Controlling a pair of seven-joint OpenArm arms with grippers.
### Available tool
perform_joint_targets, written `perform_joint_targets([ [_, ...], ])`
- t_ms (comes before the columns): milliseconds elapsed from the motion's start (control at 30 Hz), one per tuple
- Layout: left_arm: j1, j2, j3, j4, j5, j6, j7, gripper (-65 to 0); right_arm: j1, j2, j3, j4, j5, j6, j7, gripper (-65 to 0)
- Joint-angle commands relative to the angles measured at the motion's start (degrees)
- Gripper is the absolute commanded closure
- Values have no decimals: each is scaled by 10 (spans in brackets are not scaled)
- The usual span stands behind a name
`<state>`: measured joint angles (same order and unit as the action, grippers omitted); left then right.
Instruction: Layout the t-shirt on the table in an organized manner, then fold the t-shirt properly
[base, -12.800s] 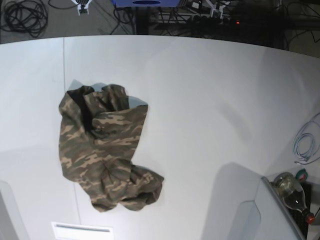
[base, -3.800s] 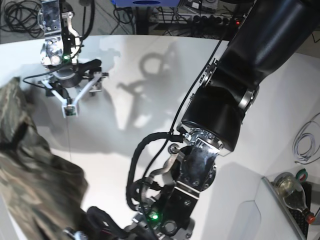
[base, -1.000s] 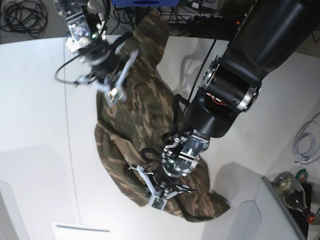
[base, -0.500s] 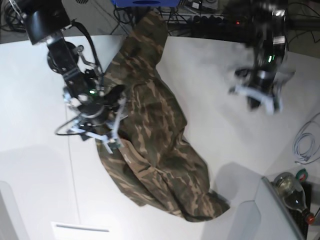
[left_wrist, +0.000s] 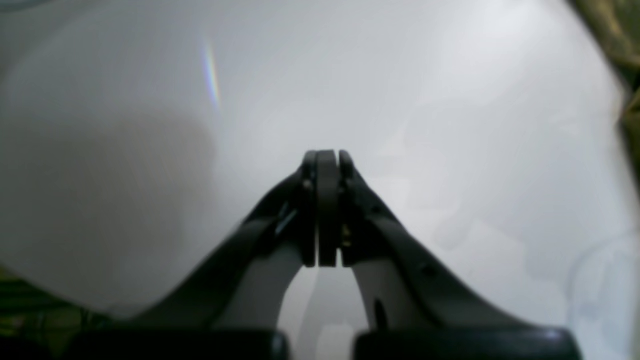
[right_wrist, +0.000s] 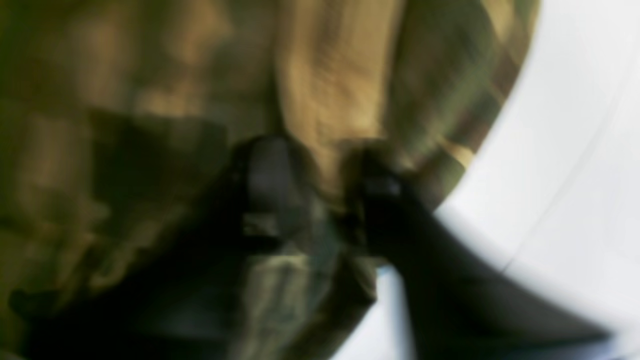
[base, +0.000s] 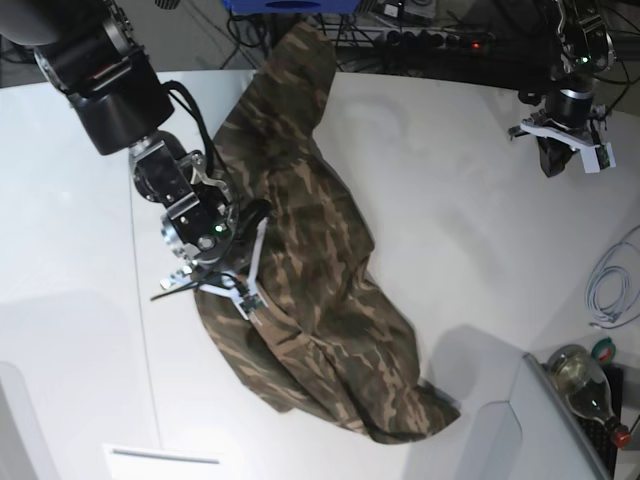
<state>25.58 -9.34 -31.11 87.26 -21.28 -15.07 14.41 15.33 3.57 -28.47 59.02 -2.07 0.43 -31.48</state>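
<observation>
since half a second ago the right gripper (base: 243, 290) has dropped lower and is now closing on the t-shirt (base: 310, 270), which sprawls diagonally across the white table (base: 450, 220). the left gripper (left_wrist: 322, 210), clenched and empty, has pulled back toward the far edge.

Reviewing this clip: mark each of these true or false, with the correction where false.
1. The right gripper is closing on the t-shirt. True.
2. The left gripper holds a sleeve. False: it is shut on nothing, over bare table.
3. The t-shirt lies flat and spread out. False: it is bunched in a long rumpled strip.
4. One end of the t-shirt reaches the table's far edge. True.
5. A bottle sits on the t-shirt. False: it stands beyond the table's corner.
</observation>
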Motion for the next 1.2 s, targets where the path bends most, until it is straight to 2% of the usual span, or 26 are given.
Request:
perform_joint_targets([
  [0, 4, -6, -5, 5, -2, 0, -11, 0, 10, -5, 1, 26, -2, -3, 8, 0],
  [67, 4, -6, -4, 5, -2, 0, -11, 0, -8, -5, -2, 91, -2, -3, -33, -17],
  [100, 4, -6, 1, 5, -2, -1, -11, 0, -16, -6, -3, 127, -2, -3, -53, -3],
  [267, 10, -9, 88, 10, -1, -1, -11, 0, -35, -29, -5, 321, 0, 6, -156, -2],
  [333, 13, -22, 142, 14, -1, -1, -12, 0, -32, -42, -27, 362, -2, 6, -174, -2],
  [433, 16, -53, 252, 17, -1, -2, -13, 0, -25, -44, -58, 377, -2, 4, -172, -2],
  [633, -4, -145, 479, 53, -1, -2, -14, 0, -31, -42, -73, 396, -2, 4, -91, -2],
  [767, -12, -208, 571, 108, -1, -2, -12, 0, 7, -42, -73, 381, -2, 4, -79, -2],
  [867, -9, -240, 606, 158, -1, -2, -11, 0, 34, -41, -70, 360, -3, 4, -68, -2],
  [933, -7, -249, 620, 183, -4, -2, -11, 0, 41, -38, -70, 355, -3, 4, -66, -2],
  [1067, -28, -243, 661, 214, -3, -2, -12, 0, 40, -39, -74, 356, -3, 4, -65, -2],
  [1167, -72, -188, 676, 178, -2, 1, -11, 0, 33, -39, -88, 369, -3, 4, -65, -2],
])
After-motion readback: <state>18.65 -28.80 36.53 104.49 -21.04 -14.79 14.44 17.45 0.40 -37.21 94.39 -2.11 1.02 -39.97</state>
